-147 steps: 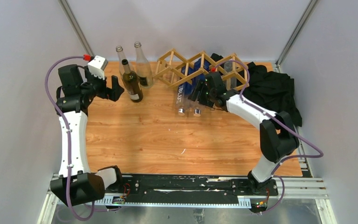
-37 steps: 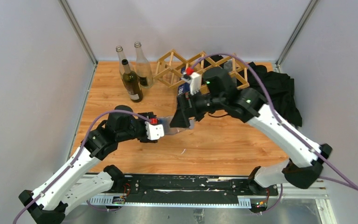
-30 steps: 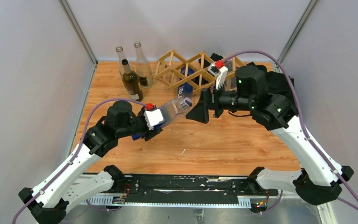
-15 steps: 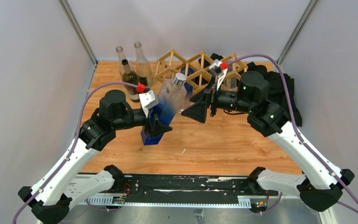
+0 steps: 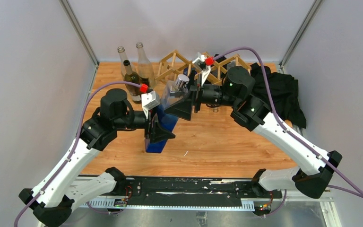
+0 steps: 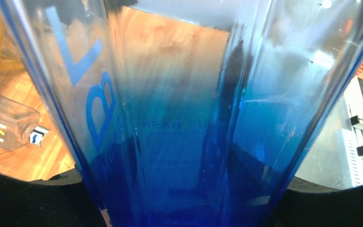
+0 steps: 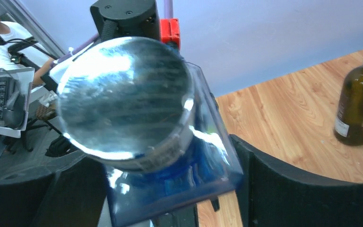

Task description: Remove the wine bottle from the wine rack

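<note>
One wine bottle clear of the wine rack, both grippers at it.
Rack at far table edge, bottle tilted in front; left gripper clamped on blue lower body; right gripper jaws wide, flanking shoulder below cap.

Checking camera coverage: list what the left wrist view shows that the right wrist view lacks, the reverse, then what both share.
Left wrist only: the lettered lower body of the blue bottle and a second clear bottle lying at the left. Right wrist only: the silver cap and a dark brown bottle standing upright. Both: the blue bottle and the wooden tabletop.
</note>
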`<control>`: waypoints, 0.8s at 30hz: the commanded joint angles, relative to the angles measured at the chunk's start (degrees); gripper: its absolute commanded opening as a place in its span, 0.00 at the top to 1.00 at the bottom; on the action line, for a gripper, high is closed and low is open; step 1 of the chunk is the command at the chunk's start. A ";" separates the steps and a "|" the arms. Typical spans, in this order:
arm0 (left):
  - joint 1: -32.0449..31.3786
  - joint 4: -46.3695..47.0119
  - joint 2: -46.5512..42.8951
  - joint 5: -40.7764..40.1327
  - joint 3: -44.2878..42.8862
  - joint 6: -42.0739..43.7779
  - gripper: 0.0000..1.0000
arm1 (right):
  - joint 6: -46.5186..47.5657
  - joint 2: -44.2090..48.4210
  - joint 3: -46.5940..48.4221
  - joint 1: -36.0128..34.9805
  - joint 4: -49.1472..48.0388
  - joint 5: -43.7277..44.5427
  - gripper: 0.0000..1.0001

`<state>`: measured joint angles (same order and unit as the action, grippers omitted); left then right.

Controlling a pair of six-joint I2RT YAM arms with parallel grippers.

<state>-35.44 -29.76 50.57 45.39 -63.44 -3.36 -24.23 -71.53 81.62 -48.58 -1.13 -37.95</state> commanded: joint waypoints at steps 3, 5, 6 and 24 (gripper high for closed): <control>0.62 0.12 -0.03 3.71 -6.09 2.69 0.81 | 1.08 -2.62 4.10 -2.11 -1.95 -1.05 0.64; 2.41 -4.85 1.47 1.73 -7.98 3.26 0.35 | 2.11 -3.44 6.04 -2.00 2.50 2.15 0.98; 4.04 -6.62 2.17 1.16 -8.78 4.56 0.19 | 2.94 -3.66 6.94 -2.04 4.91 3.76 1.00; 45.36 -22.01 13.99 -8.68 -19.17 13.46 0.00 | 18.19 -22.43 20.06 -1.36 10.53 30.60 1.00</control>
<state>6.66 -49.19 64.07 41.60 -79.37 9.26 -8.86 -90.65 94.19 -50.48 19.99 -13.74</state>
